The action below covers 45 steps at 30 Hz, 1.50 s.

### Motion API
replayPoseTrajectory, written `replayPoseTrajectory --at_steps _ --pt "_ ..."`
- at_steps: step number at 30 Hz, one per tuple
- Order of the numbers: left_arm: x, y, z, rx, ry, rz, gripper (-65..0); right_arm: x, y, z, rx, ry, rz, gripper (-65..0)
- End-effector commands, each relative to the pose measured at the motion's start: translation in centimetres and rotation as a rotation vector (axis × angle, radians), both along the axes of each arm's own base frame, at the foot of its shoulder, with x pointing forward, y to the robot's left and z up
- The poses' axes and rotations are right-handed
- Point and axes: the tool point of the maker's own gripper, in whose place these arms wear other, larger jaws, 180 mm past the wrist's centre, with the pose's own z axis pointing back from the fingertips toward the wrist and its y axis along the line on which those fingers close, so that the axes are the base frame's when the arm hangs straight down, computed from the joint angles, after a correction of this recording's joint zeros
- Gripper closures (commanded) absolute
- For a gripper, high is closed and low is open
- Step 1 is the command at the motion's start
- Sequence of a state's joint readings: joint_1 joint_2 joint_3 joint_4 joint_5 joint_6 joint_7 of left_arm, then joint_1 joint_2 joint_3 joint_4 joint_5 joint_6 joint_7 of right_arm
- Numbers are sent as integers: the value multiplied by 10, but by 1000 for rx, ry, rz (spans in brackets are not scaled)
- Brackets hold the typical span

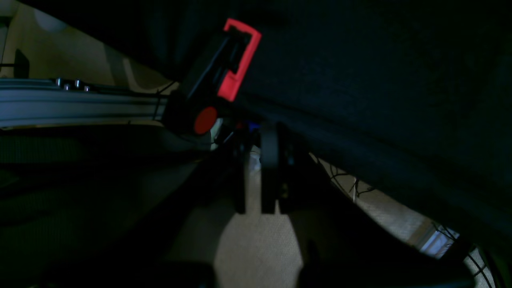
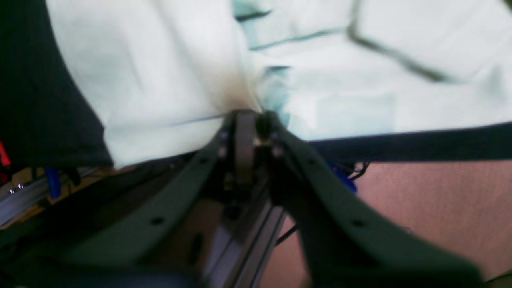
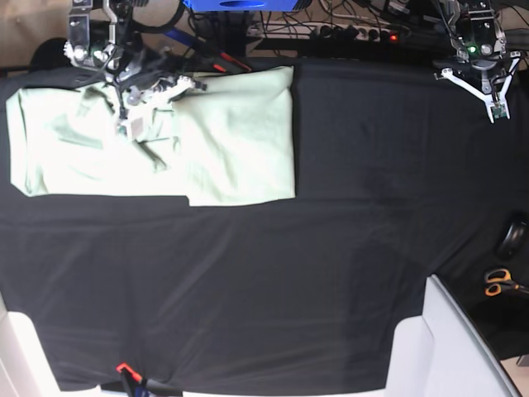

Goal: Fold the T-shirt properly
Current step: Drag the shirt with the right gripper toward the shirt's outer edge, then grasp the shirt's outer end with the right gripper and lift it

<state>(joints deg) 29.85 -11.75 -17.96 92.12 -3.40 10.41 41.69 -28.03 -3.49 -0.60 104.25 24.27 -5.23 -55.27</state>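
The pale mint-green T-shirt (image 3: 231, 132) lies partly folded on the black table cloth (image 3: 264, 273) at the far left. My right gripper (image 3: 132, 116) is over its left half, near the back edge. In the right wrist view the gripper (image 2: 253, 117) has its fingers close together on the shirt's hem, and the T-shirt (image 2: 160, 72) puckers toward the tips. My left gripper (image 3: 488, 83) hangs at the far right corner, away from the shirt. Seen from the left wrist, the gripper (image 1: 269, 138) is shut with nothing in it, beyond the table's edge.
A red clamp (image 1: 240, 60) grips the table edge beside the left gripper. Orange-handled scissors (image 3: 498, 284) lie at the right edge. A white panel (image 3: 463, 347) covers the front right corner. Cables and a power strip (image 3: 364, 31) run along the back.
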Motion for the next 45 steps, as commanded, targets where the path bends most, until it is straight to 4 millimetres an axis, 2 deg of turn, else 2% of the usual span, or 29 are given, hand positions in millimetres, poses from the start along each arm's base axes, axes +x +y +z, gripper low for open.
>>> replayPoseTrajectory --at_steps 1,4,6,7,9,11,14,16,18,20,21,22,24,25,26,30,33,34,36,38,40,42,43,45 --pt "4 8 10 38 -16 -12 -52 6 2 7 16 -28 8 -148" --pt "4 7 9 36 -16 -10 -52 5 2 6 13 -28 9 -309" --pt "4 7 9 35 -16 -9 -52 5 0 6 10 -29 3 -361" --pt "4 7 9 35 -16 -9 -52 6 -2 7 8 -32 -3 -363" --pt "4 7 9 35 -16 -9 -52 13 -18 14 -17 -71 -50 -353" --pt "4 7 9 35 -16 -9 -52 24 -30 26 -40 -137 -94 -351" --pt "4 7 9 35 -17 -10 -52 38 -36 44 -63 -210 -80 -351" --pt "6 5 10 35 -25 -12 -52 48 -45 48 -89 -236 -60 -348" --pt "8 4 11 29 -35 -12 -50 55 -58 50 -126 -253 -40 -283" --pt "8 0 10 22 -38 -10 -50 58 -73 52 -171 -265 -13 -123" --pt "10 -1 10 18 -46 -7 -50 61 -80 54 -193 -275 -3 -10" --pt "16 -4 10 11 -59 -7 -50 63 -86 55 -211 -280 6 0" --pt "19 -9 7 -4 -74 6 -50 67 -96 58 -239 -294 21 -33" --pt "20 -12 6 -11 -78 9 -52 70 -105 61 -260 -300 17 -20" --pt "21 -13 6 -14 -79 5 -52 72 -119 63 -287 -304 -7 -1" --pt "27 -19 4 -28 -95 10 -52 82 -189 85 -404 -365 -108 -3" --pt "27 -19 4 -29 -94 11 -52 84 -239 97 -470 -390 -91 -6" --pt "27 -18 4 -26 -94 11 -52 79 -256 94 -476 -364 -88 -15" --pt "27 -18 5 -22 -93 11 -52 71 -283 87 -473 -320 -92 -77" --pt "27 -17 5 -21 -94 11 -52 61 -305 81 -464 -271 -95 -196" --pt "28 -18 5 -22 -94 10 -52 56 -309 76 -446 -262 -76 -332" --pt "28 -18 5 -22 -94 10 -52 53 -305 73 -434 -275 -17 -469" --pt "28 -18 5 -22 -94 8 -52 53 -301 71 -425 -282 -4 -498" --pt "28 -18 5 -22 -94 8 -52 54 -296 69 -409 -286 -16 -499"
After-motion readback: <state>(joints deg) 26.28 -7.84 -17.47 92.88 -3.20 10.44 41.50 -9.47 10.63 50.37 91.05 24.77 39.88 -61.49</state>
